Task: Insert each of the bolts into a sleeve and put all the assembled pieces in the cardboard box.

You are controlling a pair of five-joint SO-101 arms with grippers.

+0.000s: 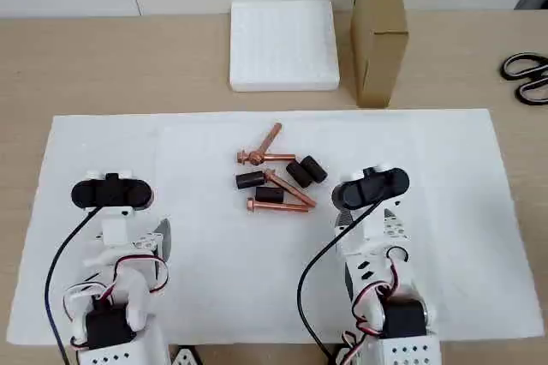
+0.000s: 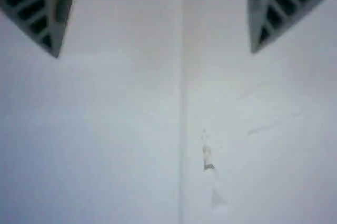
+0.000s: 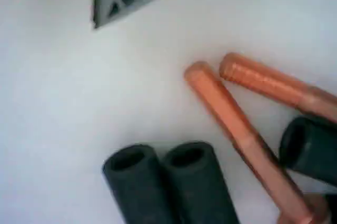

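Cardboard box: stands upright at the far side of the table, just beside a white foam block.
White sheet: spread on the table in front of the box.
Left gripper: above bare sheet, jaws wide apart, holding nothing.
Right gripper: above the sheet just beside the parts; open or closed cannot be told.
Scissors: at the table's right edge.
Bolts: four, copper, clustered mid-sheet, well apart from the box.
Sleeves: four, black, among the bolts; two lie side by side, touching.
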